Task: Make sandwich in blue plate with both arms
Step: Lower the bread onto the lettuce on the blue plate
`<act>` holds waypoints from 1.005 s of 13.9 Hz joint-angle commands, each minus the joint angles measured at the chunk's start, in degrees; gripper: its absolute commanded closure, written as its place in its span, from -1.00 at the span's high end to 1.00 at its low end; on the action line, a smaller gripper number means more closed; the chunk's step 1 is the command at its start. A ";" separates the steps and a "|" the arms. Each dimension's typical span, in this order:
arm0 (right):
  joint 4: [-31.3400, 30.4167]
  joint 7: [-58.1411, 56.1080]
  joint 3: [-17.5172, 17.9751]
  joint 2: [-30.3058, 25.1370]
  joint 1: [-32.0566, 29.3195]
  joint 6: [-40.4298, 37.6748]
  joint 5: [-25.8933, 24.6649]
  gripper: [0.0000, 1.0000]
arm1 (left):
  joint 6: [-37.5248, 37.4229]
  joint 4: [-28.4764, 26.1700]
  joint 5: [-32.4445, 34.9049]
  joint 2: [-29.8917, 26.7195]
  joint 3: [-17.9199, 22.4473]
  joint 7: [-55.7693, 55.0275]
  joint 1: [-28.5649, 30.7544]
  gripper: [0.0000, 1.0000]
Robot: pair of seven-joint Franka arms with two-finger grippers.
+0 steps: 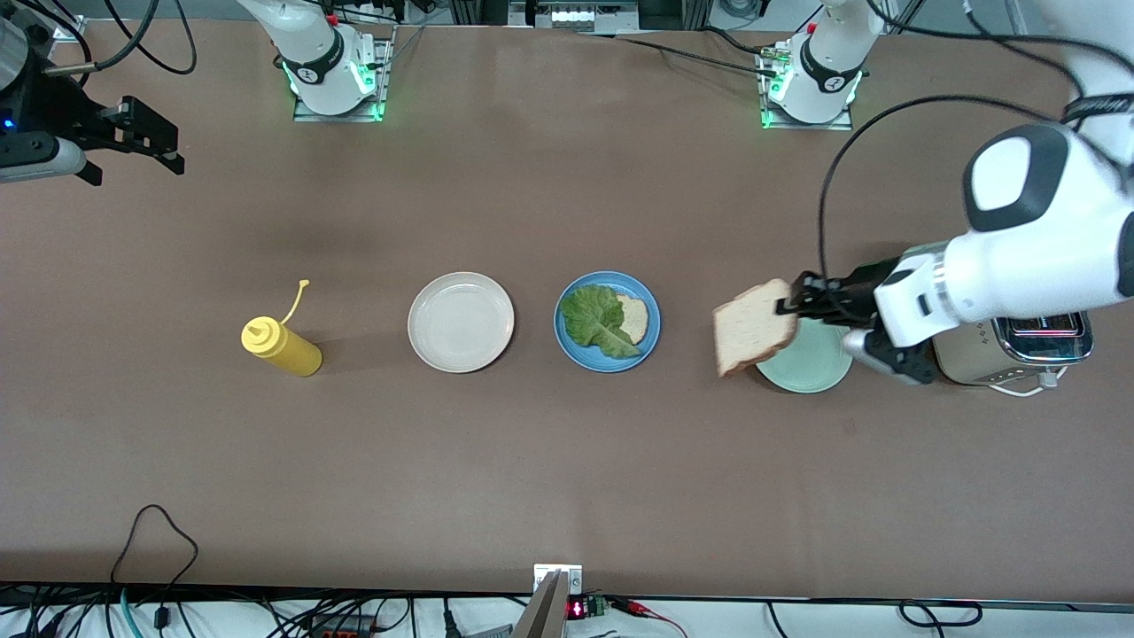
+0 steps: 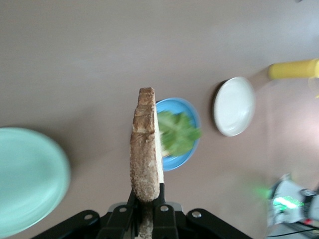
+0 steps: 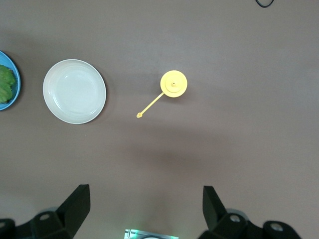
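The blue plate (image 1: 652, 340) lies mid-table and carries a bread slice (image 1: 634, 319) with a crinkled green lettuce leaf (image 1: 595, 321) on top of it. My left gripper (image 1: 791, 306) is shut on the edge of a second bread slice (image 1: 753, 328), held up in the air over the table between the blue plate and a mint-green plate (image 1: 819, 368). In the left wrist view that slice (image 2: 146, 149) stands edge-on in the left gripper (image 2: 148, 199), with the blue plate (image 2: 174, 162) and the lettuce (image 2: 177, 132) past it. My right gripper (image 1: 177, 149) waits raised and open at the right arm's end of the table; it (image 3: 147, 191) holds nothing.
A beige-white plate (image 1: 461, 321) lies beside the blue plate, toward the right arm's end. A yellow squeeze bottle (image 1: 282, 347) stands further that way. A toaster (image 1: 1019, 350) stands beside the mint-green plate at the left arm's end, under the left arm.
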 commanded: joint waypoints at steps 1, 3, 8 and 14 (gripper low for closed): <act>0.99 0.91 0.11 0.22 -0.19 0.26 0.06 1.00 | 7.66 -3.29 -9.06 3.22 -0.08 1.17 -2.32 -1.00; 0.91 0.91 -0.06 -0.05 0.08 0.34 -0.03 1.00 | 13.29 -6.11 -12.96 6.04 -0.26 4.51 -5.04 -1.00; 0.56 5.40 -7.50 -0.22 8.31 1.05 -0.30 1.00 | 21.22 -9.37 -17.78 15.26 -0.61 13.19 -9.98 -1.00; -0.05 8.21 -13.16 -0.40 13.53 2.10 -0.47 1.00 | 24.83 -14.91 -24.39 16.41 -0.61 18.32 -10.95 -1.00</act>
